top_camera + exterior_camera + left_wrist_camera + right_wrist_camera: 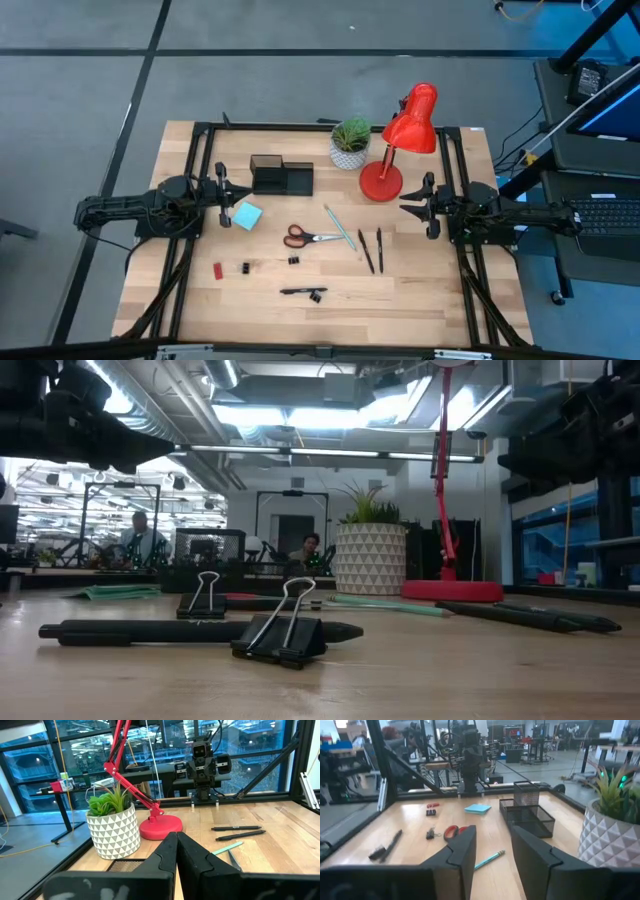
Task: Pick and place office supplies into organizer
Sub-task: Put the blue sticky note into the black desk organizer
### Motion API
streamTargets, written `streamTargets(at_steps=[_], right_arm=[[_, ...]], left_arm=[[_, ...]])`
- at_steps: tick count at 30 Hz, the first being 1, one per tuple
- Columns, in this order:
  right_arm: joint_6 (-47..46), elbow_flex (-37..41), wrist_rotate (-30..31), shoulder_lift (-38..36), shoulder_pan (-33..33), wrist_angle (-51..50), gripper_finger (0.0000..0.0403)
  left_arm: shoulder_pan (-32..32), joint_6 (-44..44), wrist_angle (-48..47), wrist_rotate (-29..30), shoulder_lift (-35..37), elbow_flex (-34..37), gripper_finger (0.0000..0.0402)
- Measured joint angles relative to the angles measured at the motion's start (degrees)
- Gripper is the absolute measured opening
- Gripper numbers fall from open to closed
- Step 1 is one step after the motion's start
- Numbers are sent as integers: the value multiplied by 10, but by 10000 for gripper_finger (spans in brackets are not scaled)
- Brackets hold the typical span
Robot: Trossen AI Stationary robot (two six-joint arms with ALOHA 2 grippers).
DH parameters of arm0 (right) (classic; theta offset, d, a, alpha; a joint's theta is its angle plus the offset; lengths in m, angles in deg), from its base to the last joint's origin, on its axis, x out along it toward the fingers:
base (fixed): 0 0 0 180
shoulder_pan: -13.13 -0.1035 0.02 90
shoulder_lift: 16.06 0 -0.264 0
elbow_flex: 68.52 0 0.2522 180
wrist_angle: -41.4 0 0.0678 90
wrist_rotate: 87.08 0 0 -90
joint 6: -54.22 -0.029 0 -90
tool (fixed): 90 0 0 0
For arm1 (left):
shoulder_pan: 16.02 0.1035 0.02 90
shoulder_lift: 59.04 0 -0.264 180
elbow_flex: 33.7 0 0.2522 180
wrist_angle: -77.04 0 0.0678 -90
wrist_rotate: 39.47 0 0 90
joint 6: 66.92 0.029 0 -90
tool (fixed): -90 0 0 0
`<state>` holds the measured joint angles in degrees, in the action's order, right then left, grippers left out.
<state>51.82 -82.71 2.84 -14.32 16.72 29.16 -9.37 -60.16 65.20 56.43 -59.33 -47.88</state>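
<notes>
Evidently the sorting has not yet begun: every office supply lies loose on the counter (420,310) and nothing has been lifted. Left claw (221,192) rests at the left edge with its fingers pressed together and empty, just beside the light-blue notepad (246,215). Right claw (418,199) rests at the right edge, near the base of the red lamp (381,182); in its wrist view its fingers stand partly apart with nothing between them. Black organizer (281,175) sits toward the far side of the counter, left of the potted plant (350,141), and as far as the overhead view shows its compartments hold nothing. Between the two arms lie the red-handled scissors (305,237), the teal pencil (340,227) and two black pens (371,248). Nearer the front edge lie a small red piece (218,269), two small binder clips (246,268), and a third pen (300,291) with a larger clip (317,295) touching it. Judged from this layout, the step in hand is choosing a first item. Next move calls for the left claw to open, descend on the notepad and carry it to the organizer, or for the right claw to reach toward the pens; thin pens lying flat would need a low, well-centred grip.
</notes>
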Motion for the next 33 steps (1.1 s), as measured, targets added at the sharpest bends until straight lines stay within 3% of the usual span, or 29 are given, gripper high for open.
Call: streamTargets(at_steps=[33], right_arm=[[14,0,0,0,0,2,127]], left_arm=[[0,0,0,0,0,0,4]])
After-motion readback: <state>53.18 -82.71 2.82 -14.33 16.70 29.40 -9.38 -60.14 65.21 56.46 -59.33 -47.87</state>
